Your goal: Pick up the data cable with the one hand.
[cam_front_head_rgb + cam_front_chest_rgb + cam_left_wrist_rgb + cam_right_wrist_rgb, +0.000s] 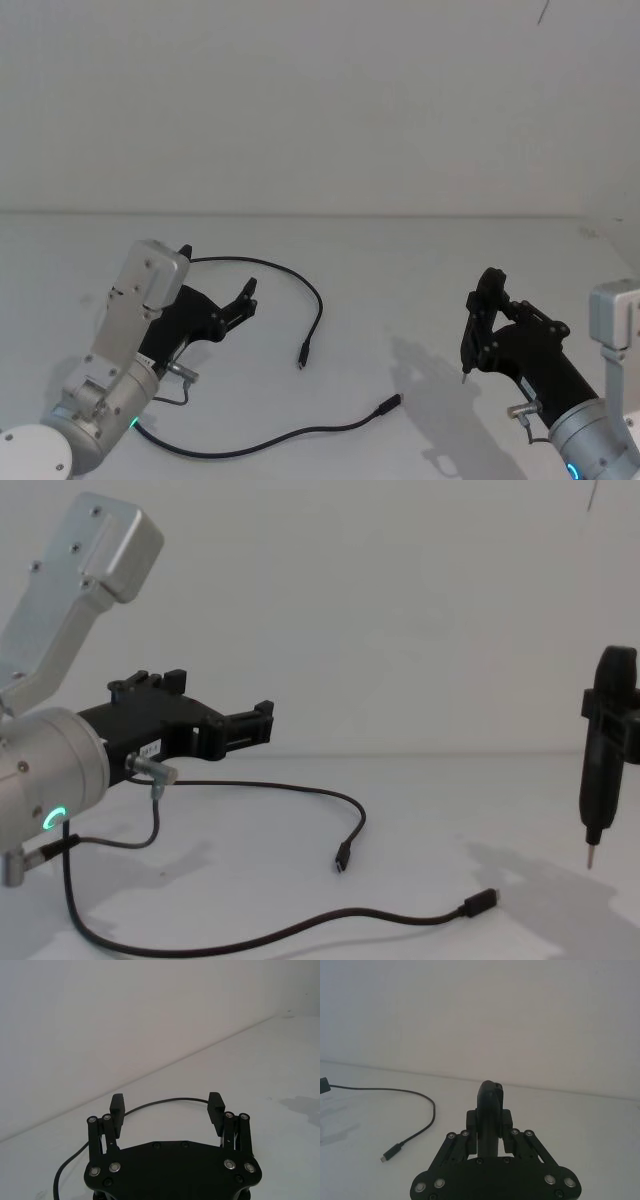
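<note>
Hovering above the white table (420, 260), the left gripper (166, 1105) has its two fingers spread wide apart with nothing between them. The data cable (318, 300) lies flat on the table below. One strand curves across just beyond the fingertips, then bends away to a plug (302, 357) nearer me and to the inner side. Another strand appears to run back under the wrist and sweep out to the second plug (388, 403). The gripper looks set for the reach, not yet the grasp. To do it well, I would tip the fingers down over the arc just past the tips so that the cord crosses the gap squarely. They should then descend until the pads straddle it close to the table, and only then close. A thin cord can slip under the pads, so a low, centred pinch on a straight stretch seems safest. The right gripper (490, 1122) stands well off to the side, clamped on a slim black tool (600, 740) with a pin tip.
</note>
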`<action>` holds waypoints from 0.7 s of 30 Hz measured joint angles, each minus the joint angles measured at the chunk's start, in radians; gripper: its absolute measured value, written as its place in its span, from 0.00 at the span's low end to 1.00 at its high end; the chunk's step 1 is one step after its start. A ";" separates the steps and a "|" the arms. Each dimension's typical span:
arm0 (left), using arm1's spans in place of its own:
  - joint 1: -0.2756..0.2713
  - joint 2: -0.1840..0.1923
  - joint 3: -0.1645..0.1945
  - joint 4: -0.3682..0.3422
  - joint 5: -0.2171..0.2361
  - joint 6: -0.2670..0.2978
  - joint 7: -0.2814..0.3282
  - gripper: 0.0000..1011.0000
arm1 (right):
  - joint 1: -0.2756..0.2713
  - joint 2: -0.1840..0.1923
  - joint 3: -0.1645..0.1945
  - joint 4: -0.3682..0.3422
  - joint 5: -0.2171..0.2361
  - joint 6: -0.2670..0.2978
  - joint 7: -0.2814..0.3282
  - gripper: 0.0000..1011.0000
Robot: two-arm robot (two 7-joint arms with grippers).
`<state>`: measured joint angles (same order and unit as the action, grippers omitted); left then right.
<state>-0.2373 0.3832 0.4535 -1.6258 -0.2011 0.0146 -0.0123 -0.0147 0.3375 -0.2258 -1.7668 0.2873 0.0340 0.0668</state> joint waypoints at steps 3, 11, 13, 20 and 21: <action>0.000 -0.001 0.000 0.000 0.001 -0.001 0.001 0.99 | 0.000 0.000 0.000 0.000 0.000 0.000 0.000 0.28; 0.000 -0.001 0.000 0.000 0.001 -0.001 0.001 0.99 | 0.000 0.000 0.000 0.000 0.000 0.000 0.000 0.28; 0.000 -0.001 0.000 0.000 0.001 -0.001 0.001 0.99 | 0.000 0.000 0.000 0.000 0.000 0.000 0.000 0.28; 0.000 -0.001 0.000 0.000 0.001 -0.001 0.001 0.99 | 0.000 0.000 0.000 0.000 0.000 0.000 0.000 0.28; 0.000 -0.001 0.000 0.000 0.001 -0.001 0.001 0.99 | 0.000 0.000 0.000 0.000 0.000 0.000 0.000 0.28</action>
<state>-0.2371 0.3821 0.4536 -1.6261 -0.2003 0.0138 -0.0108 -0.0147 0.3375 -0.2259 -1.7668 0.2874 0.0340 0.0668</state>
